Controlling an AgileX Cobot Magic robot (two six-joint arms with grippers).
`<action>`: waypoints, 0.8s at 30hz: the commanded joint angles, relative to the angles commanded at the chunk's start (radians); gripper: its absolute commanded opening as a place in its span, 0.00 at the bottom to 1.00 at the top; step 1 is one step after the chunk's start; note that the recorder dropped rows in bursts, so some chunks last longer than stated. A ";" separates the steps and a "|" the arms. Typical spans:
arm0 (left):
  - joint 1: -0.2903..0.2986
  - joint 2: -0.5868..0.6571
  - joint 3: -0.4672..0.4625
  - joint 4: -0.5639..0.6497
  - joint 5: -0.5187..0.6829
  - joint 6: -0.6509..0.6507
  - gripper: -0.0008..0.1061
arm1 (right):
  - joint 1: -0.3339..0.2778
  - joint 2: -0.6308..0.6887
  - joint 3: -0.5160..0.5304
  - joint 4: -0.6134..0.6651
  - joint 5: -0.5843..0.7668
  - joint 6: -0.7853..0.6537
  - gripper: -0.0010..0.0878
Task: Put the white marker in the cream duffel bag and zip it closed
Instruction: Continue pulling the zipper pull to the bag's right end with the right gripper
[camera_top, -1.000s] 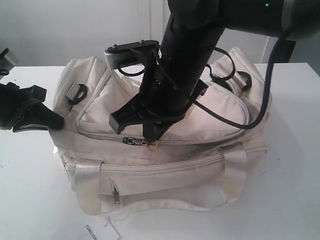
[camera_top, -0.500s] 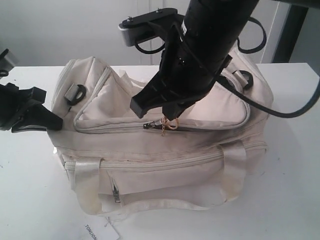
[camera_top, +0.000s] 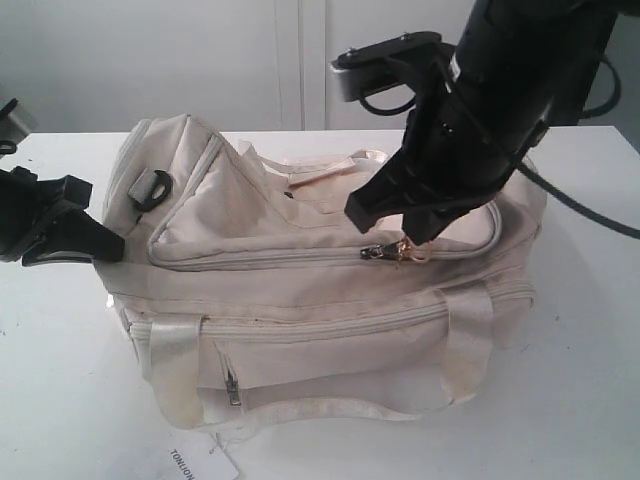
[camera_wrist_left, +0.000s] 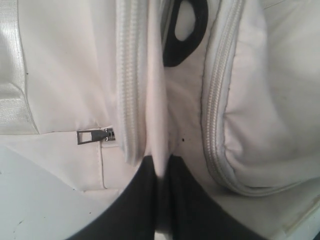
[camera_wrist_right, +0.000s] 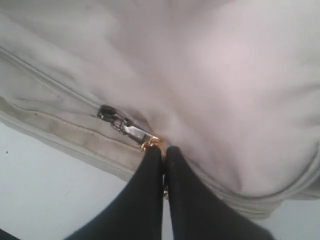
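The cream duffel bag (camera_top: 320, 300) lies on the white table (camera_top: 60, 400). My right gripper (camera_top: 410, 245) is shut on the gold ring zip pull (camera_wrist_right: 152, 144) of the top zip, right of the bag's middle. The zip behind the slider (camera_top: 372, 252) looks closed to the left. My left gripper (camera_top: 95, 245) is shut on a fold of cream fabric (camera_wrist_left: 159, 135) at the bag's left end, between two zip lines. The white marker is out of view.
A black strap ring (camera_top: 150, 185) sits on the bag's left end. Pale webbing handles (camera_top: 175, 365) hang over the front, above a small side-pocket zip (camera_top: 232, 390). A white paper tag (camera_top: 195, 462) lies at the front table edge.
My right gripper has drawn the gold zip pull to the right along the top zip, from left of the bag's middle to its right part. The left gripper has held still.
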 joint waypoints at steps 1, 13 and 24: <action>0.000 0.000 0.000 0.002 0.000 0.000 0.01 | -0.014 -0.013 0.005 -0.002 0.000 0.000 0.01; 0.000 0.000 0.000 0.007 -0.002 0.000 0.01 | -0.094 -0.085 0.018 -0.006 0.000 0.000 0.01; 0.000 0.000 0.000 0.007 -0.002 0.000 0.01 | -0.094 -0.089 0.018 0.025 0.000 0.000 0.01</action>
